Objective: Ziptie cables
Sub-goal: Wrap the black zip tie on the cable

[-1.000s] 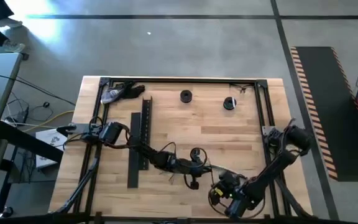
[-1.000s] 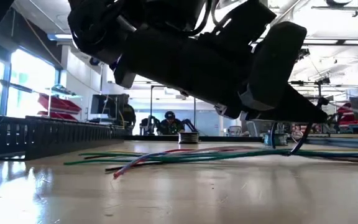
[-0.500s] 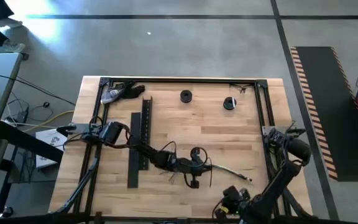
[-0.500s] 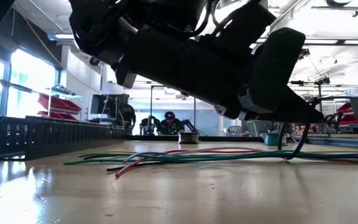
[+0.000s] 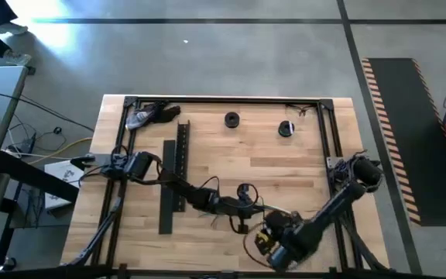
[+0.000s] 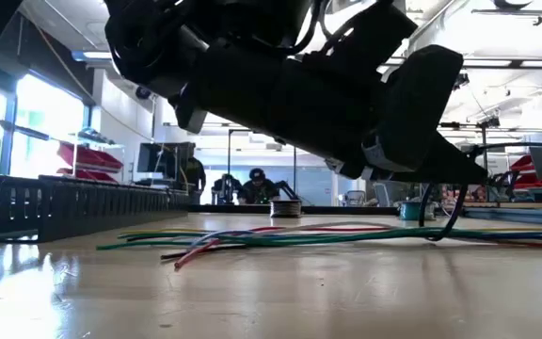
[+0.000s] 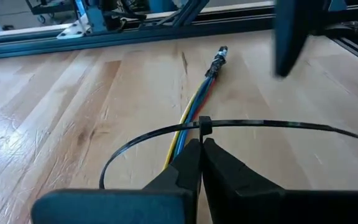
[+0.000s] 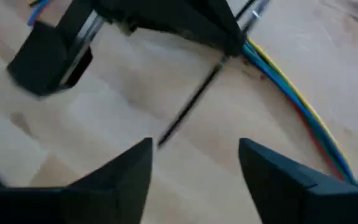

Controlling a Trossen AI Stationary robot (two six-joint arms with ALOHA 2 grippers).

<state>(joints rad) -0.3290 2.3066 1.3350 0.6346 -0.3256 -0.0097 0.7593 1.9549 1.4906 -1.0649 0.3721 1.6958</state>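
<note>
The cables [image 7: 197, 93], a thin yellow, blue and red bundle, lie flat on the wooden table near its front middle [image 6: 280, 235]. A black zip tie [image 7: 135, 140] loops around them, its head [image 7: 204, 126] on top and its tail [image 7: 303, 127] sticking out free. My left gripper [image 7: 201, 144] is shut right at the head [image 5: 242, 209]. My right gripper [image 8: 194, 155] is open near the table's front edge [image 5: 263, 232]. The end of the tail [image 8: 166, 137] lies just ahead of the gap between its fingers, untouched. My left gripper has its shut fingertips [image 7: 191, 155] on the zip tie just below the head [image 7: 202, 132], where the strap crosses the cables. The fingers slant down from the table's left and lie along the bundle. They hide whether the cables are pinched too. The loop stands slack over the table.
A long black slotted channel bar [image 5: 174, 186] lies left of centre, along the table's depth. Two small dark rolls [image 5: 231, 118] [image 5: 286, 129] sit near the far edge, and a dark bundle [image 5: 149, 115] is at the far left corner. Black frame rails [image 5: 327, 132] border the table.
My right gripper drew back toward the table's near edge and then came forward again toward my left gripper. It now stands a little farther left than a second ago. The cables and my left gripper have stayed put.
</note>
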